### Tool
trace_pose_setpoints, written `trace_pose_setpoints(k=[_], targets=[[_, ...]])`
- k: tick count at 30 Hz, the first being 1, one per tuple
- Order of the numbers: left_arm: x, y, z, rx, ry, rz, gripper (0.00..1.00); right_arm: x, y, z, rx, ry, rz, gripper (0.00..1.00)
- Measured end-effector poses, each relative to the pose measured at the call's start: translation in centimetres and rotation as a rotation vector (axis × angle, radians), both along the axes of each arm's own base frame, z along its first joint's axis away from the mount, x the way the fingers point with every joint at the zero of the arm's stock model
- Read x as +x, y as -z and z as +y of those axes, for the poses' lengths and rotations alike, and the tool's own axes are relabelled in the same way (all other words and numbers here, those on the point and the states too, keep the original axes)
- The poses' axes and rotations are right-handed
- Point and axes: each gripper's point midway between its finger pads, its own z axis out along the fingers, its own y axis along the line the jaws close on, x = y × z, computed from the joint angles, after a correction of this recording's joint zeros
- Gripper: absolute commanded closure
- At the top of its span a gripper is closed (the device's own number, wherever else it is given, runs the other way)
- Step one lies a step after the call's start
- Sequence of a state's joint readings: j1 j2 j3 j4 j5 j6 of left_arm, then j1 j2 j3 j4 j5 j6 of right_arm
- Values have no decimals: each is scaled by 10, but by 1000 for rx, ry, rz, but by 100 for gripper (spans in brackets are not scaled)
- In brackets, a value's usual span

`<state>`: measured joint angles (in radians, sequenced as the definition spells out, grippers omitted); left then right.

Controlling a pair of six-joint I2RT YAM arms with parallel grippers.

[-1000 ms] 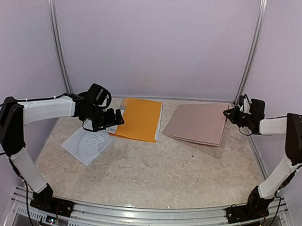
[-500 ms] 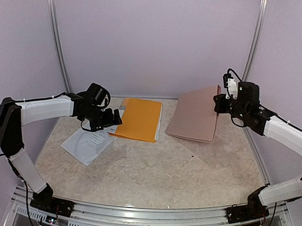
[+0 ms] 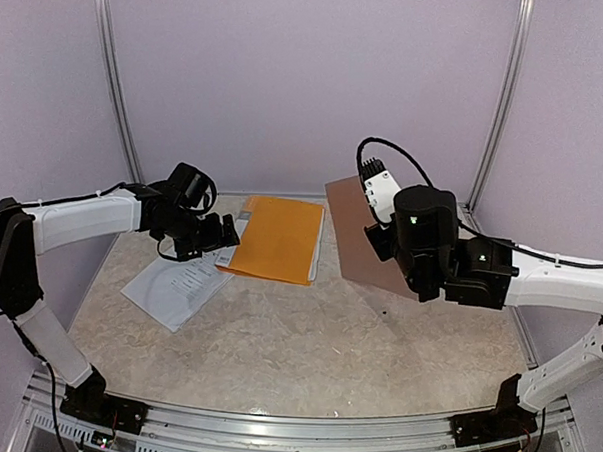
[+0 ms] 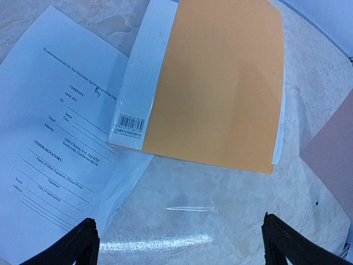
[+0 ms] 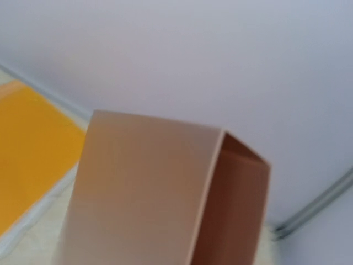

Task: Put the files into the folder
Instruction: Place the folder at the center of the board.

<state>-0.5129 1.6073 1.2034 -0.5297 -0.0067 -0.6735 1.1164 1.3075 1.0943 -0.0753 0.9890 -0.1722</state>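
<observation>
- Overhead, the right gripper (image 3: 379, 241) has the front flap of the taupe folder (image 3: 350, 223) stood up on edge, to the right of the orange folder (image 3: 278, 237). Its jaws are hidden behind the wrist, so how tightly they close cannot be read. The raised flap suggests a pinch on its edge.
- Opening the cover looks like the step in hand. To do it well, swing the flap right over and lay it flat, with the pinch near the free edge so the back cover is not dragged along.
- The files (image 3: 174, 286) lie flat on the table (image 3: 306, 346), just left of the orange folder. The left gripper (image 3: 221, 240) hovers at that folder's left edge, above them.
- From the left wrist, the left gripper (image 4: 182, 245) is spread wide and holds nothing; its fingertips (image 4: 83, 243) show at the lower corners.
- The files (image 4: 49, 138) run partly under the orange folder (image 4: 220, 83), so they would likely need sliding clear before any lift.
- The top sheet reads "COMPANY" and "OTHER SIGNATORY", with lines for Name, Title, Email and Address. The smaller print is unclear.
- A white strip (image 4: 146, 77) along the orange folder's left side carries a barcode (image 4: 129, 124), its digits too small to read.
- From the right wrist, only the taupe folder (image 5: 138, 187) shows, bent open, with the orange folder (image 5: 27, 149) beyond it. No fingers or writing are visible.
</observation>
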Motion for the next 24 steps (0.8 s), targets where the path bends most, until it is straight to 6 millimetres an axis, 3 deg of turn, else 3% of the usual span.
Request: trace_pose_setpoints(k=[7, 11, 14, 19, 24], targets=[[-1, 0, 5, 4, -13, 8, 1, -6, -8, 7, -296, 116, -103, 100], [0, -5, 11, 1, -26, 2, 1, -13, 3, 25, -410, 114, -117, 100], [1, -9, 15, -2, -35, -5, 1, -25, 32, 54, -509, 50, -109, 100], [2, -11, 22, -2, -51, -4, 1, -52, 99, 106, -680, -113, -83, 100], [3, -19, 31, -9, -70, -20, 1, -82, 151, 140, -773, -264, -49, 100]])
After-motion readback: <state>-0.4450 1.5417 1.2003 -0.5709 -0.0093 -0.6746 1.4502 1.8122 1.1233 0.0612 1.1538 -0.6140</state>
